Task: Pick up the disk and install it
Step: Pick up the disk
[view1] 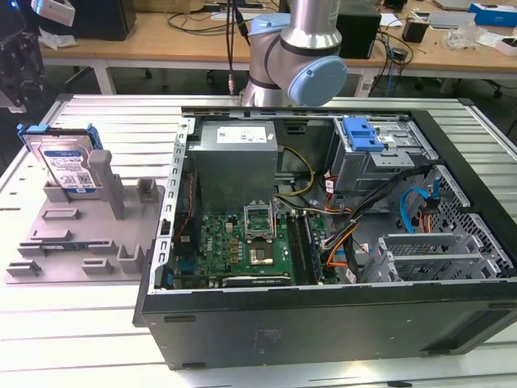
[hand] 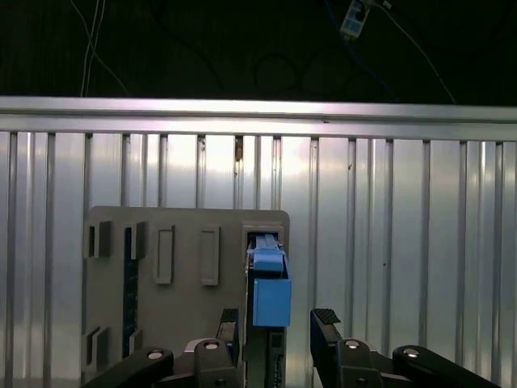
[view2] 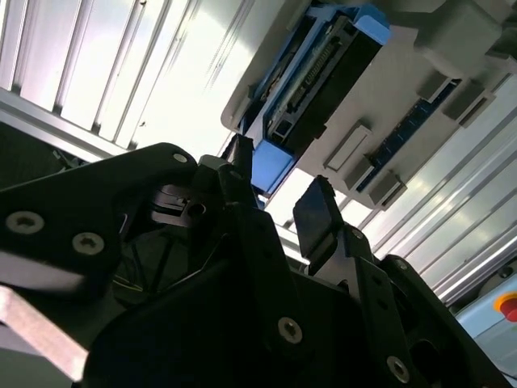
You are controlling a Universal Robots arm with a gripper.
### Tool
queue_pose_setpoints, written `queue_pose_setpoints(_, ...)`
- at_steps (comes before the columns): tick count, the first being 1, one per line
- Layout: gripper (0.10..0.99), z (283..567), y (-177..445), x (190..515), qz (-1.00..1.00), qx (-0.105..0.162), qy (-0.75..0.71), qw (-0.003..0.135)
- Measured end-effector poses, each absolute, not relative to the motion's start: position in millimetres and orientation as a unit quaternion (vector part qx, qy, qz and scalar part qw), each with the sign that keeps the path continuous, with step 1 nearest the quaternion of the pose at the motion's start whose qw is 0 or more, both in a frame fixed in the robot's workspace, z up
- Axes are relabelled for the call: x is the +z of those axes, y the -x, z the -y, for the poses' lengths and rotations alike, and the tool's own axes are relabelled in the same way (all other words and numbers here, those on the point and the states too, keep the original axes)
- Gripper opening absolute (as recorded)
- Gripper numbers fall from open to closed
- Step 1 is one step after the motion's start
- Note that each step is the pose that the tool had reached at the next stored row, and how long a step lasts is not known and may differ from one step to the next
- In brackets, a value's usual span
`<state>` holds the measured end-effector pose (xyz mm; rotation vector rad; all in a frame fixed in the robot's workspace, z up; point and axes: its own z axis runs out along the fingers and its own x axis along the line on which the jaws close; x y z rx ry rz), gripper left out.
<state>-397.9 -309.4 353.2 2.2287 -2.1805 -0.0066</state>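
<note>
Silver metal with a bright blue plastic frame, the disk (view1: pixel 59 164) stands on edge in a slot of a grey moulded fixture (view1: pixel 81 238), at the corner of the fixture toward the exterior view's left. Its blue-and-white label faces the exterior camera. A grey upright post (view1: pixel 102 176) of the fixture stands just beside it.

The fixture lies on a ribbed aluminium desk (view1: pixel 121 121). An open computer case (view1: pixel 323 327) lies on its side on the same desk, toward the exterior view's right, well apart from the disk. Inside the case:
- a green mainboard (view1: pixel 242 246)
- a grey power supply (view1: pixel 234 153)
- a metal drive cage with a blue plastic bracket (view1: pixel 362 133)

The grey and blue arm (view1: pixel 295 48) rises behind the case.

In the first wrist view the disk (hand: pixel 271 299) is seen edge-on in its fixture (hand: pixel 186 234), with the gripper (hand: pixel 278 319) positioned directly over it. The two black fingers (hand: pixel 325 322) are spread apart, one on each side of the blue frame. A strip of the desk (hand: pixel 404 242) shows between the frame and the finger on one side, and a narrow gap shows on the other, so neither finger is pressed against the disk.

In the second wrist view the gripper (view2: pixel 279 182) has its finger pads (view2: pixel 315 212) apart in the same way. The disk (view2: pixel 323 77) shows its connector edge and blue frame beyond the fingertips, seated in the fixture.
</note>
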Motion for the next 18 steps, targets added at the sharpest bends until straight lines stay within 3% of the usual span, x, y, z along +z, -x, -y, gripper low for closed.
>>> queue_pose_setpoints(18, 0.482, 312, 399, 339, 0.699, -0.002, -0.715, 0.012)
